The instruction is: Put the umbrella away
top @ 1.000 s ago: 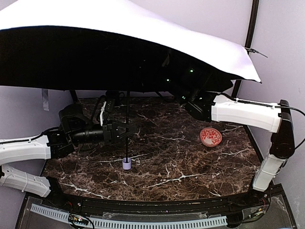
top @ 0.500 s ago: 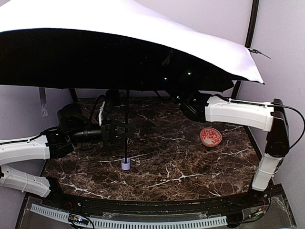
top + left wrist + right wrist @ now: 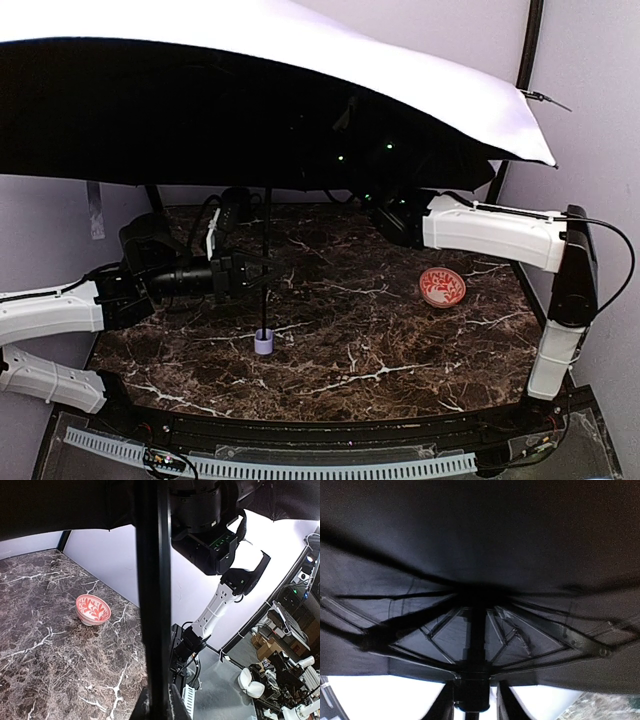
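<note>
The umbrella (image 3: 300, 60) stands open over the table, pale outside, black lining (image 3: 480, 530) inside. Its lavender handle (image 3: 264, 343) hangs above the marble and its thin black shaft (image 3: 266, 250) rises upright. My left gripper (image 3: 262, 275) is shut on the shaft (image 3: 152, 580), seen close in the left wrist view (image 3: 155, 702). My right arm (image 3: 480, 230) reaches up under the canopy, its jaws hidden there. In the right wrist view my right gripper (image 3: 472, 695) straddles the black runner (image 3: 471, 680). The left finger touches it and a slit of light shows at the right finger (image 3: 506, 700).
A red-patterned bowl (image 3: 442, 286) sits on the dark marble table (image 3: 380, 340) at the right, also in the left wrist view (image 3: 92, 609). The canopy covers the upper half of the top view. Lavender walls close the back and the right side.
My right arm has slid left, deeper under the canopy, and its jaws have narrowed around the runner. The canopy's right edge has shifted slightly. The left gripper has kept its hold on the shaft.
</note>
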